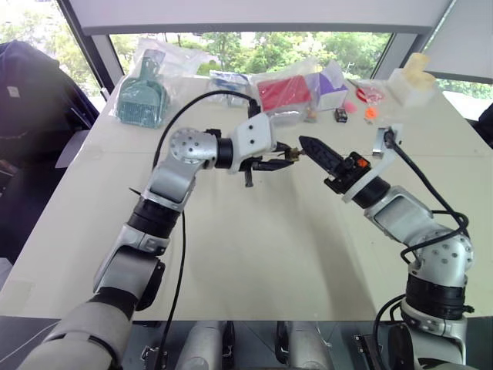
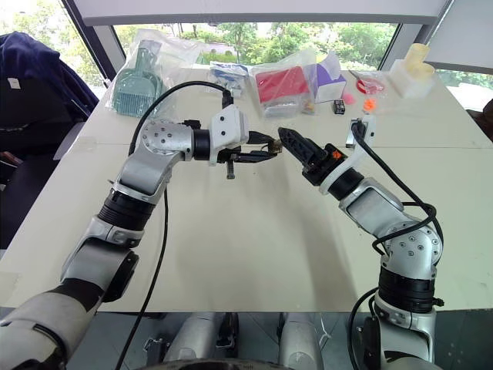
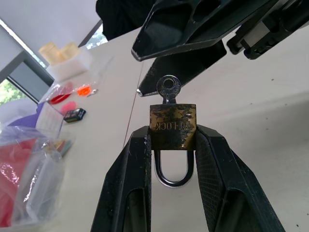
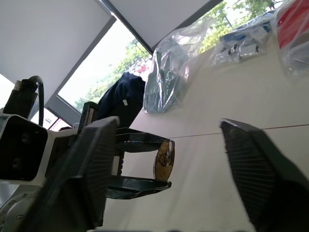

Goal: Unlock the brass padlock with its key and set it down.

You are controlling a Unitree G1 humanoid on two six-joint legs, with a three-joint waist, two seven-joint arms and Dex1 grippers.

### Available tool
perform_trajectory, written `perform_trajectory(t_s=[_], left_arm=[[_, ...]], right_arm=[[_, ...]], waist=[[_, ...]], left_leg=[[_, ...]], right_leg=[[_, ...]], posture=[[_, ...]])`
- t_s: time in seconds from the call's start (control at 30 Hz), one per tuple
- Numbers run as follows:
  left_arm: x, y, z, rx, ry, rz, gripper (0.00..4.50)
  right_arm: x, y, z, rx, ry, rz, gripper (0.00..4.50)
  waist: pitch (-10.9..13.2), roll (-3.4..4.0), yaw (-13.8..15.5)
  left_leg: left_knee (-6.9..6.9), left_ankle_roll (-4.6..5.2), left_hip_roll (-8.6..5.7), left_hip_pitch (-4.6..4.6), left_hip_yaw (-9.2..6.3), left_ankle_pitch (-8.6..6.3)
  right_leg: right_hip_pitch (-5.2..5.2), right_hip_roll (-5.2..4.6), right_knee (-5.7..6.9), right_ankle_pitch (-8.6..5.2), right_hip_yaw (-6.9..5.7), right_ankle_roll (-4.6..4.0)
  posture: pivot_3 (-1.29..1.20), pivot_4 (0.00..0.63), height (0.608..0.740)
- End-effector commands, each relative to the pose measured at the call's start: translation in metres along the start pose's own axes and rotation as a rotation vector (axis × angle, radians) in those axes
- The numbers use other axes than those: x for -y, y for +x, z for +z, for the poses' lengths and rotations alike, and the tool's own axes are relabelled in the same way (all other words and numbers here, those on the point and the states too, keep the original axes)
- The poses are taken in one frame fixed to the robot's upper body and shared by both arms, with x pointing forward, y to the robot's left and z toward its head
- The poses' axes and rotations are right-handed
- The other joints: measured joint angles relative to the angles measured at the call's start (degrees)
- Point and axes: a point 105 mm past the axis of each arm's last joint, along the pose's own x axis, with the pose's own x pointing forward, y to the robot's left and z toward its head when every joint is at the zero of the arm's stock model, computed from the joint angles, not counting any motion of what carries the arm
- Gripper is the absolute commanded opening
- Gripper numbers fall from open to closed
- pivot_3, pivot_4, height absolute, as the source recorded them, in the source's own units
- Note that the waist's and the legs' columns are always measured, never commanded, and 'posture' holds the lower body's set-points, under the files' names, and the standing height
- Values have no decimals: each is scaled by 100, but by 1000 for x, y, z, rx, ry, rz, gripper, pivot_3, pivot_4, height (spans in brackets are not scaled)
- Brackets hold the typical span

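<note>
Above the pale surface, the left claw clamps the brass padlock, key pointing straight at the right claw, spread wide and empty, just beside it

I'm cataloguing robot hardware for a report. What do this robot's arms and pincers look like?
Both arms are silver-grey metal segments with black joints and round dimpled caps. Each ends in a white wrist block carrying a black cable. The left pincer and right pincer have two black, tapered fingers with textured pads; the right wrist shows an orange part.
</note>
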Motion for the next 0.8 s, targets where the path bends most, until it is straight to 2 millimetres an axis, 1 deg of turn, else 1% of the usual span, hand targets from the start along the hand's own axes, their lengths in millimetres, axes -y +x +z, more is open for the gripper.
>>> perform_trajectory(t_s=[0.03,0.3,0.4,0.47,0.5,0.53,0.57,0.8], left_arm=[[-9,-2,15,39,51,29,691],[-11,-1,18,54,63,39,691],[-9,-1,20,62,65,32,691],[-7,-1,20,64,65,29,691],[-7,-2,20,64,64,29,691],[-7,-2,20,64,63,28,691],[-6,-2,20,64,62,28,691],[-5,-3,20,62,62,29,691]], right_arm=[[-13,-2,5,23,-7,51,3480],[-20,0,-4,-8,9,87,3480],[-20,1,-4,1,21,91,2667],[-21,1,-3,8,27,95,1672],[-20,1,-3,10,31,93,1052],[-20,1,-3,12,35,92,646],[-20,1,-3,16,41,92,38],[-20,1,-4,21,56,94,38]], waist=[[0,0,-35],[0,0,-56],[0,0,-51],[0,0,-52],[0,0,-53],[0,0,-55],[0,0,-59],[0,0,-53]], left_leg=[[0,0,0,0,0,0],[-2,0,1,0,1,0],[-1,-1,1,0,1,0],[-1,0,1,0,1,0],[-2,0,1,0,1,0],[-2,1,1,0,1,0],[-2,1,1,0,1,0],[-1,1,1,0,2,0]], right_leg=[[0,0,0,0,0,0],[-1,0,0,0,0,1],[0,0,-1,0,0,1],[0,0,-1,0,0,1],[0,0,-1,0,0,1],[0,0,-1,0,0,1],[0,0,-1,0,0,1],[0,0,-2,0,0,1]], posture=[[0,150,735],[0,150,735],[0,150,735],[0,150,735],[0,150,735],[0,150,735],[0,150,735],[0,150,735]])
